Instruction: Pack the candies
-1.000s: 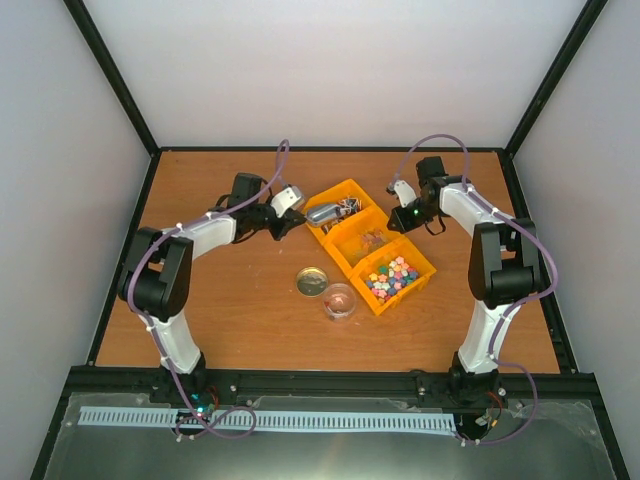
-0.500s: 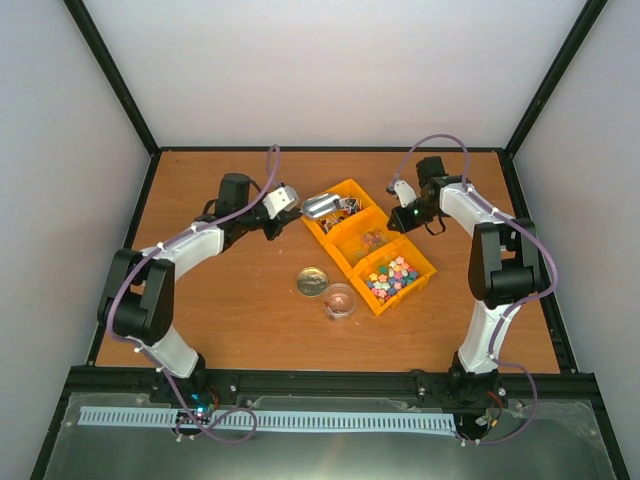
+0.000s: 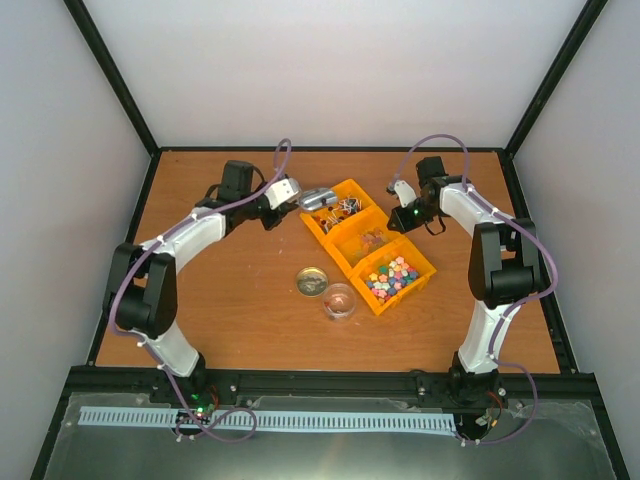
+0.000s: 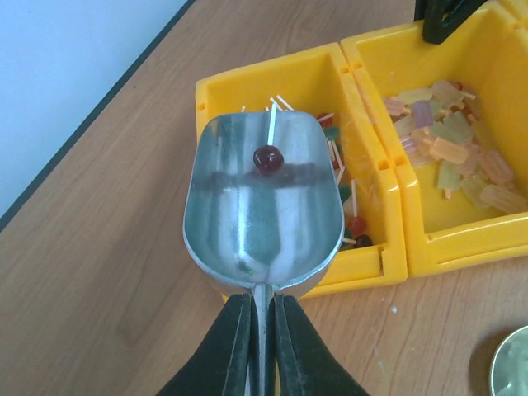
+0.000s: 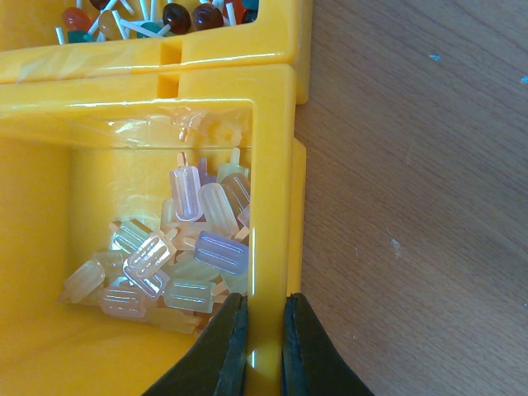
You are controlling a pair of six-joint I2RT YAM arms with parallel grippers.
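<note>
The left hand [image 4: 260, 309] is clamped on the thin handle of a metal scoop [image 4: 262, 223], its two dark fingers pressed together on the stem at the bottom of the left wrist view. The scoop's long axis runs from that handle straight up the frame, and its open lip points at the far yellow bin [image 4: 223, 91] and hangs over it. One dark red candy [image 4: 268, 158] lies in the bowl near the lip, with a thin white stick running from it toward the top of the frame. The rest of the candies [image 5: 176, 16], reddish to brown balls on white sticks, lie jumbled in that far bin with their sticks pointing every way. From above, the scoop lies almost left to right, bowl toward the right. Half a second ago it sat lower in the frame over the bin's left wall. Now it is a little nearer the upper edge, and the left arm's elbow has swung inward. The right arm has not moved. The right hand [image 5: 264, 307] is closed on the wall of the middle bin [image 5: 272, 165], which holds pastel ice-lolly sweets [image 5: 190, 272]. A clear jar [image 3: 340, 300] and its lid [image 3: 312, 281] stand on the desk [image 3: 220, 300] in front of the bins.
</note>
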